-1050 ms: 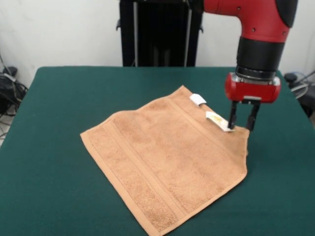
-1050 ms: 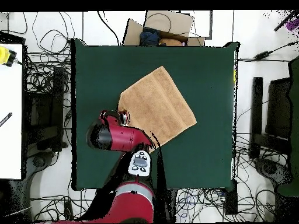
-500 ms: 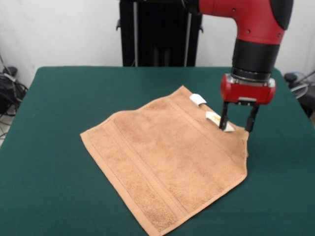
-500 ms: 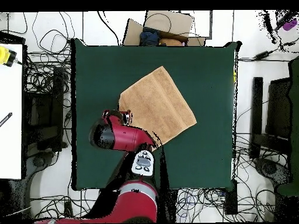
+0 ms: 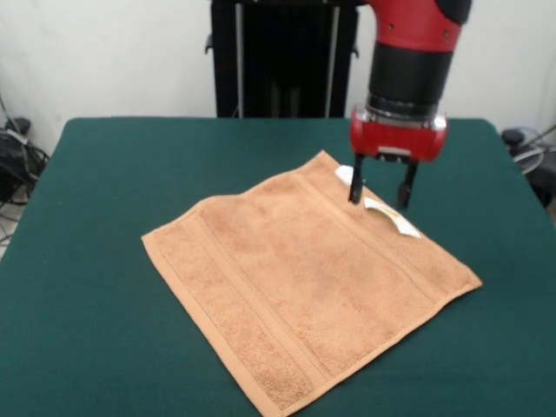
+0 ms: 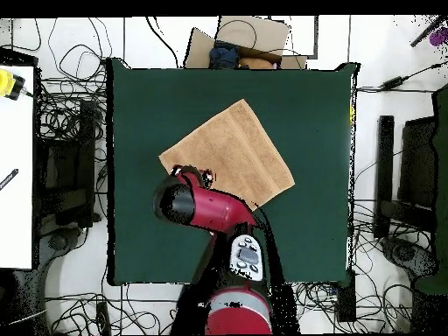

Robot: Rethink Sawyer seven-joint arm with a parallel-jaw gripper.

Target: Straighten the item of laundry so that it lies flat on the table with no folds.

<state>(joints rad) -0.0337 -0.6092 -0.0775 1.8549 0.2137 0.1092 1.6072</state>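
The item of laundry, an orange-tan towel with woven border bands, lies spread out as a diamond on the dark green table. Its right corner is laid out flat. Two small white tags sit on its far right edge. My gripper hangs open just above that edge, one finger on each side of the gap between the tags, holding nothing. In the overhead view the towel lies mid-table and the red arm covers its lower left edge; the fingers are hidden there.
A cardboard box sits just beyond the table's top edge in the overhead view. Cables ring the table on the floor. A white side table stands at the left.
My gripper has risen and moved left along the tag edge, away from the towel's right corner. That corner, folded under before, now lies stretched out flat.
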